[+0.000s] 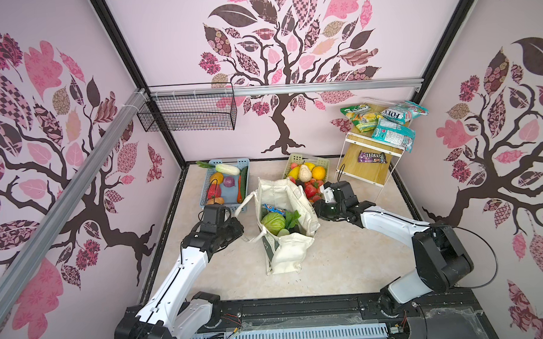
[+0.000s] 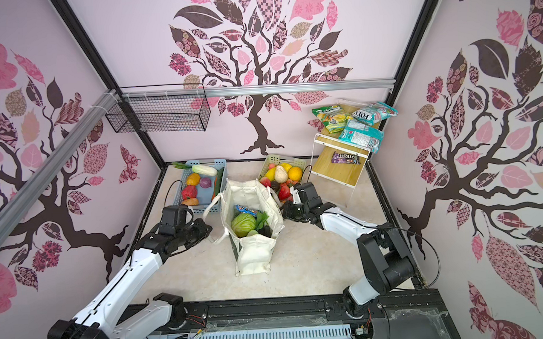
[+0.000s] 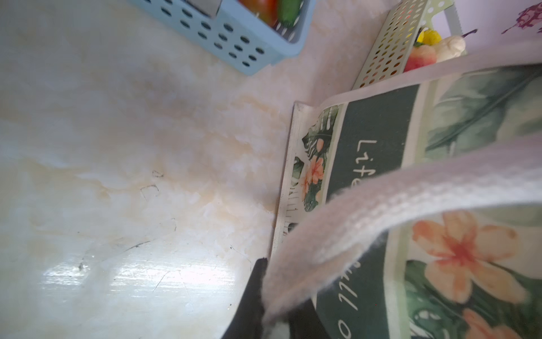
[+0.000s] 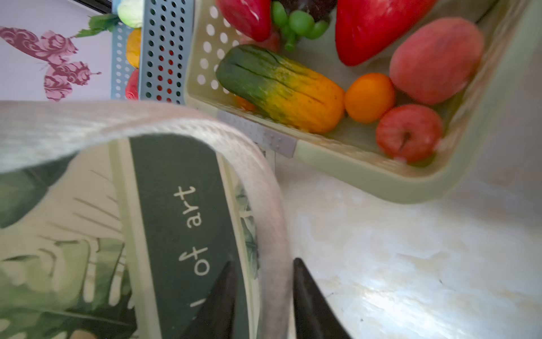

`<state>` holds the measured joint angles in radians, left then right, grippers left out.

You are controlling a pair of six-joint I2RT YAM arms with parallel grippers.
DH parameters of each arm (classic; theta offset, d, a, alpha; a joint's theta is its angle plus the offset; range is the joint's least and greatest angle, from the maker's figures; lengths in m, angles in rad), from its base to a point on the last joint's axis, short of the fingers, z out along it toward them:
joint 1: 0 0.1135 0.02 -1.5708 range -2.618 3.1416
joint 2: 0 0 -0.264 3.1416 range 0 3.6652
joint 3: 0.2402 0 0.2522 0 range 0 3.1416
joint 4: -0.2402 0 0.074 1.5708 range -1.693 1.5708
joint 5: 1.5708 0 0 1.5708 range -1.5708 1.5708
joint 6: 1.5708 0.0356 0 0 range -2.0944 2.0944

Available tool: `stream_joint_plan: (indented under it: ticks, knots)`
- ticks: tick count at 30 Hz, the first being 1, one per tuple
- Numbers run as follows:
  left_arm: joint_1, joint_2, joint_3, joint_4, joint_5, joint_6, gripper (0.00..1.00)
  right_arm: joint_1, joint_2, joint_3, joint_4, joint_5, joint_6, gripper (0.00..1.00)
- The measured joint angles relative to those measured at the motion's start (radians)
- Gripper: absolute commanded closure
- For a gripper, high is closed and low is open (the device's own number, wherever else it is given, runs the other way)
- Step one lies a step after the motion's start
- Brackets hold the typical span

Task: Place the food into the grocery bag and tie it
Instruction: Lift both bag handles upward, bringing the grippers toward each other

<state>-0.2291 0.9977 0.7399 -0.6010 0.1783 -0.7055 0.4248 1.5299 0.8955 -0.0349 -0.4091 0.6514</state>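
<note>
The cream grocery bag (image 1: pixel 287 253) (image 2: pixel 254 257) stands open mid-table. Inside it lie food items: a green cabbage (image 1: pixel 272 223) (image 2: pixel 243 224), a blue M&M's packet (image 1: pixel 273 208) and green radish leaves (image 1: pixel 292 218). My left gripper (image 1: pixel 241 232) (image 2: pixel 209 230) (image 3: pixel 278 293) is at the bag's left side, shut on the left loop handle (image 3: pixel 381 205). At the bag's right side my right gripper (image 1: pixel 316 206) (image 2: pixel 284 211) (image 4: pixel 264 264) straddles the right handle (image 4: pixel 205 129). One finger touches the strap; a narrow gap shows at the other.
A blue basket (image 1: pixel 229 161) of vegetables and a pale-green basket (image 1: pixel 308 159) of fruit stand just behind the bag. A wooden shelf (image 1: pixel 360 173) at back right holds Fox's candy bags (image 1: pixel 393 132) and a brown M&M's packet (image 1: pixel 374 157). A wire basket (image 1: pixel 187 111) hangs at back left.
</note>
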Motion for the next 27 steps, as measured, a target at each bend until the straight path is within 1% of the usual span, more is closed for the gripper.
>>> stream_joint_plan:
  ticks: [3,5,12,15,18,21,24,27]
  knots:
    - [0.001,-0.011,0.059,-0.05,-0.035,0.033,0.85,0.0,-0.003,0.0,-0.002,0.011,-0.003,0.78]
    - [0.002,-0.013,0.103,-0.088,-0.056,0.054,0.85,0.0,-0.012,0.0,-0.014,0.031,-0.006,0.79]
    - [0.006,-0.012,0.273,-0.175,-0.103,0.119,0.85,-0.001,-0.127,0.019,-0.104,0.162,-0.037,0.81]
    - [0.006,-0.005,0.374,-0.214,-0.112,0.145,0.84,-0.001,-0.177,0.08,-0.145,0.216,-0.065,0.8]
    - [0.006,0.002,0.477,-0.233,-0.116,0.175,0.84,0.003,-0.212,0.169,-0.177,0.247,-0.103,0.81]
    - [0.006,0.023,0.573,-0.254,-0.101,0.201,0.84,0.036,-0.243,0.249,-0.187,0.275,-0.143,0.82]
    - [0.006,0.055,0.642,-0.26,-0.073,0.217,0.84,0.101,-0.26,0.315,-0.189,0.294,-0.187,0.83]
    - [-0.001,0.097,0.699,-0.273,-0.037,0.225,0.84,0.164,-0.261,0.371,-0.182,0.288,-0.224,0.84]
